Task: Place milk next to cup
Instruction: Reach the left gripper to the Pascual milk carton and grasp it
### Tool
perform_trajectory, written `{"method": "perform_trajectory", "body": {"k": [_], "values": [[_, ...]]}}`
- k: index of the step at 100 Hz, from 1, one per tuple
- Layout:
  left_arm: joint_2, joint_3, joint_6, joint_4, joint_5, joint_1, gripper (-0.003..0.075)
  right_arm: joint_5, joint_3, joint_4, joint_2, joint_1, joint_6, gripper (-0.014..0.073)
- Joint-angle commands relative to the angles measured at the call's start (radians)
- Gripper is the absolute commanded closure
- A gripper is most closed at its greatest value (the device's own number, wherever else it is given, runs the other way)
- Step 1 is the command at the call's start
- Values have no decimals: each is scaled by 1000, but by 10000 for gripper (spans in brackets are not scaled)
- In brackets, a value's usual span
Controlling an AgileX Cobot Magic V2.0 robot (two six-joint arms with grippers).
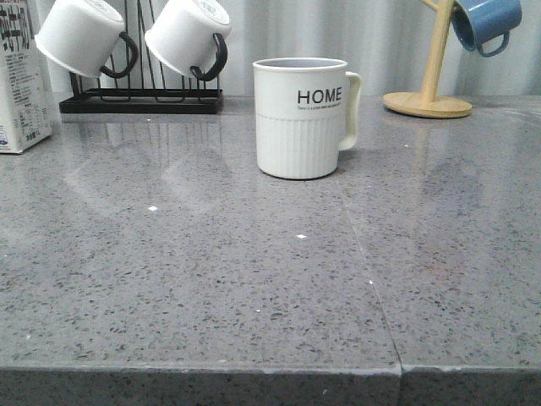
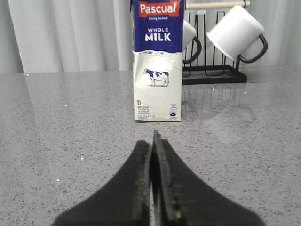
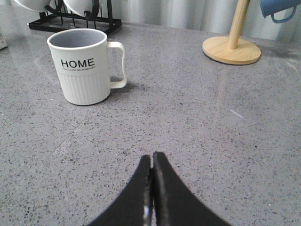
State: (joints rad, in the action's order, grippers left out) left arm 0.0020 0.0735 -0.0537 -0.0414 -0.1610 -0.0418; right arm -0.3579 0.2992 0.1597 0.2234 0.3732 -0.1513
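With both grippers, left [image 2: 151, 141] and right [image 3: 152, 162], clenched on nothing, the left should open wide, then square up on the milk [image 2: 157, 61] before carrying it to the cup [image 1: 300, 118].

**Surfaces and finishes**

Polished speckled grey stone on the table [image 1: 211, 279], glossy enough to mirror things. Printed paperboard, slightly creased, on the milk [image 2: 157, 61]. Smooth glazed ceramic with a ribbed lower half on the cup [image 1: 300, 118]. Black metal wire for the mug rack [image 1: 139, 100]. Pale, matt wood for the mug tree [image 1: 433, 76]. Matt black on both pairs of jaws.
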Motion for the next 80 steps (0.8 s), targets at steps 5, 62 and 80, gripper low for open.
{"method": "perform_trajectory", "body": {"k": [5, 62, 80], "values": [[102, 168, 4, 0, -12, 2, 741, 66, 24, 3, 7, -4, 1, 659], [748, 499, 4, -7, 263, 2, 117, 66, 24, 3, 7, -4, 1, 659], [892, 541, 6, -11, 351, -19, 31, 66, 24, 3, 7, -4, 1, 659]]}}
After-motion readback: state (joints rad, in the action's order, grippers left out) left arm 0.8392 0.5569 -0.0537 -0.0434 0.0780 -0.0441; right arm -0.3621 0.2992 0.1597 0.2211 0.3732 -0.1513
